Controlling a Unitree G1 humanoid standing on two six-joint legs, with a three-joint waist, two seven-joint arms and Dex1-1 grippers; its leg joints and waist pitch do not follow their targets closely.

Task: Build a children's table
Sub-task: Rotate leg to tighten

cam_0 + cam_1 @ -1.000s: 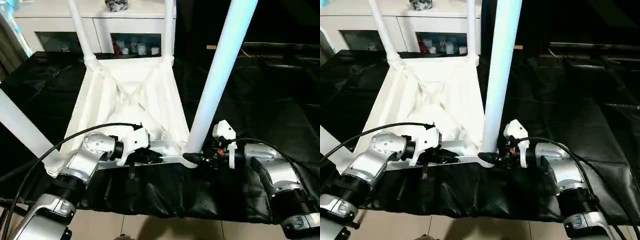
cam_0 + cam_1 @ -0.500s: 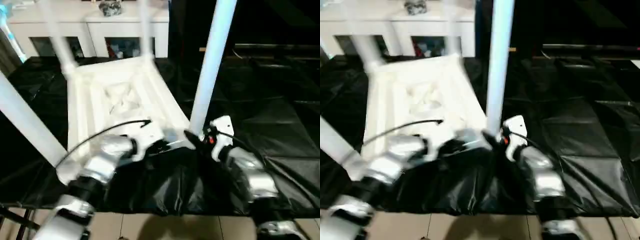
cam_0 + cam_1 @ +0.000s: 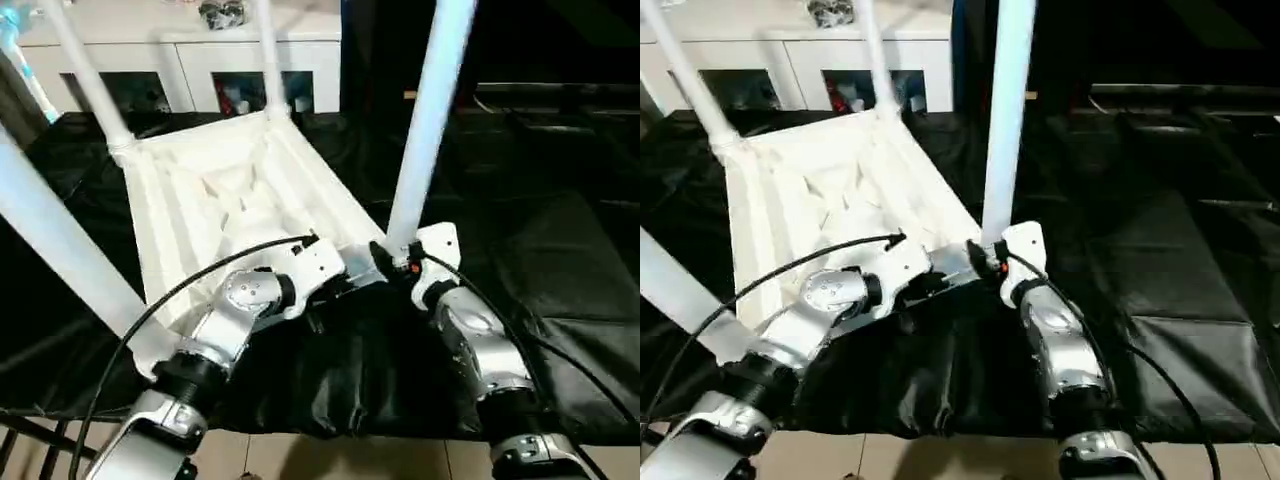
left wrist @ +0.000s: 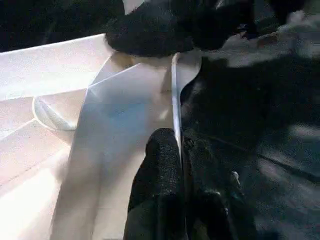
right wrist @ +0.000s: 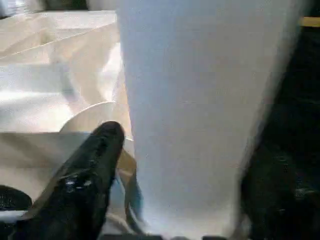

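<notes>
At the near edge of the upturned tabletop (image 3: 240, 200), my left gripper (image 4: 175, 150) is pinched together on the thin rim, one black finger (image 4: 157, 170) on the ribbed inner side and the other on the outer side over the black sheet (image 3: 560, 250). My right gripper (image 3: 385, 262) sits at about 3 o'clock from it, at the near right corner, with its fingers spread either side of the foot of the near right leg (image 3: 425, 120); the wrist view puts one dark finger (image 5: 90, 165) just beside the leg's base and the other at its far side, but I cannot tell whether they press on it or merely flank it. From the grippers outward, the tabletop runs away toward 12 o'clock, underside up, with a leg (image 3: 85, 75) standing at the far left corner, another (image 3: 268, 50) at the far right, and a fourth (image 3: 60, 250) rising at about 9 o'clock from the near left corner. Beyond it, at 12 o'clock, stands the white cabinet (image 3: 190, 50). I judge all four legs are seated and the step in hand is checking or seating the last one while the left gripper steadies the top. The next move calls for a firm hold on the rim, a fresh grip on the near right leg, and then turning that leg further.
</notes>
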